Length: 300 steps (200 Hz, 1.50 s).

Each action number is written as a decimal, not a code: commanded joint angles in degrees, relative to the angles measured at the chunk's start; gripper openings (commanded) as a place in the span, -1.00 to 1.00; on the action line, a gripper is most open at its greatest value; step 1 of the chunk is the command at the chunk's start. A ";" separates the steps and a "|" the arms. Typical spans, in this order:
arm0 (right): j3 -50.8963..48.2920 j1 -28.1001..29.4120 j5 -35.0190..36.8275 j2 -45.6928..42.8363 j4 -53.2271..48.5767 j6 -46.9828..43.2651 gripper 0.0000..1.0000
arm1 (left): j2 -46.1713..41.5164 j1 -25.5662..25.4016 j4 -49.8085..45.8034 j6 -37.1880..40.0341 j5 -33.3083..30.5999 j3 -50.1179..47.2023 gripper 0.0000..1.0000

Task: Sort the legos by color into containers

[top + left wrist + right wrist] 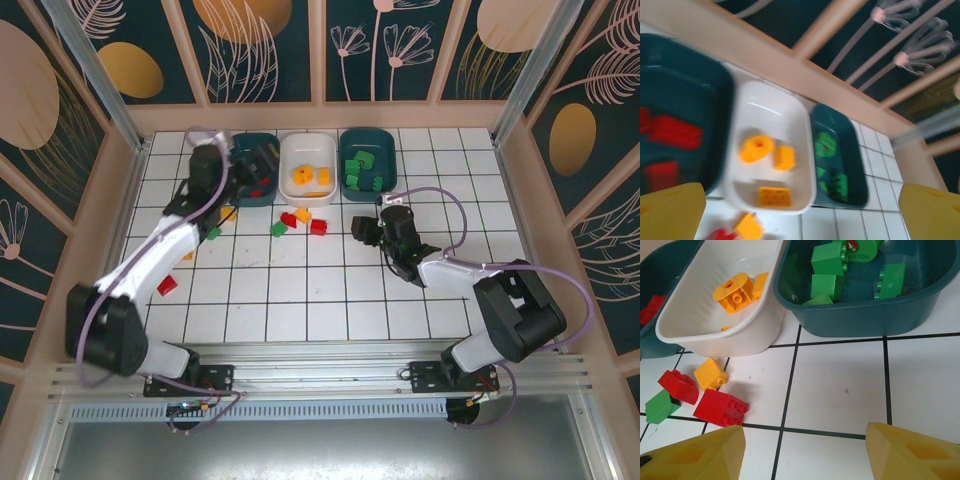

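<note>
Side by side at far edge: left teal tray point(690, 75) holding red bricks point(675, 132), white tray point(740, 335) holding yellow-orange bricks point(732, 292), right teal tray point(865, 320) holding green bricks point(827, 285). Loose just near of white tray: two red pieces point(720, 407), yellow piece point(710, 374), green piece point(660, 406).

With my claw point(800, 215) spread wide and empty, I look down on three trays side by side: the left teal tray point(700, 85) holding red bricks point(675, 134), the white tray point(765, 110) holding three orange bricks point(784, 157), the right teal tray point(851, 145) holding green bricks point(826, 145).
</note>
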 commanded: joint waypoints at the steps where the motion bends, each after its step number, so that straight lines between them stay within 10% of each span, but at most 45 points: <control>1: -0.31 0.17 0.80 0.02 1.83 0.49 0.31 | -5.78 7.88 -3.10 -7.05 -8.09 -14.09 0.97; 92: -0.19 0.18 -0.87 1.44 2.60 1.06 0.31 | 0.93 29.21 -2.95 -15.15 1.45 -27.84 0.97; 300: 0.13 0.17 -1.26 0.65 1.89 1.10 0.28 | 8.77 29.69 -4.19 -1.29 3.11 -20.50 0.48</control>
